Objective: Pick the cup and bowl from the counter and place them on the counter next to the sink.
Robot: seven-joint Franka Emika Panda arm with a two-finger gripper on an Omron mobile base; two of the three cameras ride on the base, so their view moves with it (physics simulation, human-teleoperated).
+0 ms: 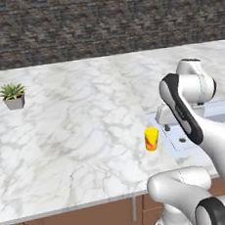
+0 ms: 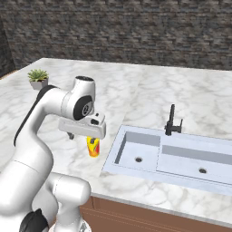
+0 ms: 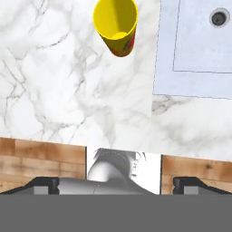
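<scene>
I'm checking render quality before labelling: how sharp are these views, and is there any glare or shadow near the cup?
Left base view: the cup is sharp, with only a faint shadow at its base on the counter. Right base view: even light, no glare on the sink. Hand view: crisp throughout, the cup's open mouth foreshortened from above.
</scene>
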